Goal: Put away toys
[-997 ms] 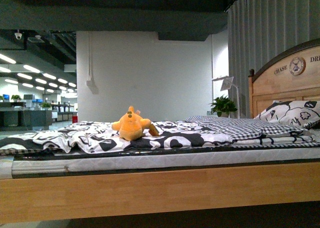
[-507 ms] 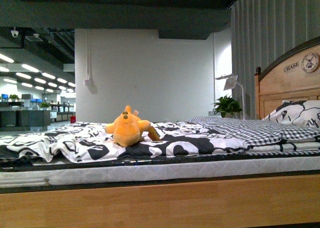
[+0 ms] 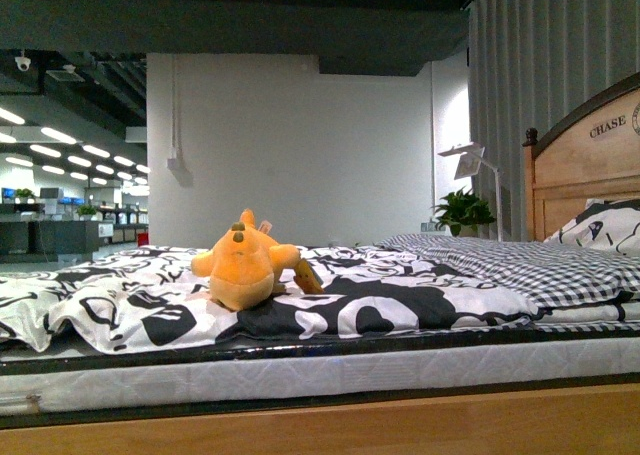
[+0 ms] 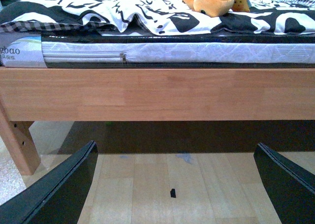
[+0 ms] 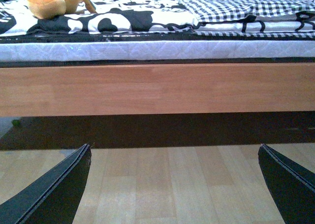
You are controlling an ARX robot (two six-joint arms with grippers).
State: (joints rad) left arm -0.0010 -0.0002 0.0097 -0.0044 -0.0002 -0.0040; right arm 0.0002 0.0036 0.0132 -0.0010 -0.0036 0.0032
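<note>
An orange-yellow plush toy (image 3: 243, 268) lies on the black-and-white quilt (image 3: 400, 305) of a wooden-framed bed (image 4: 157, 93), left of centre in the front view and near the mattress edge. The left fingers (image 4: 59, 189) and right fingers (image 5: 54, 192) are spread wide, released and holding nothing. They sit low over the floor (image 5: 162, 184) before the bed, well apart from the toy.
</note>
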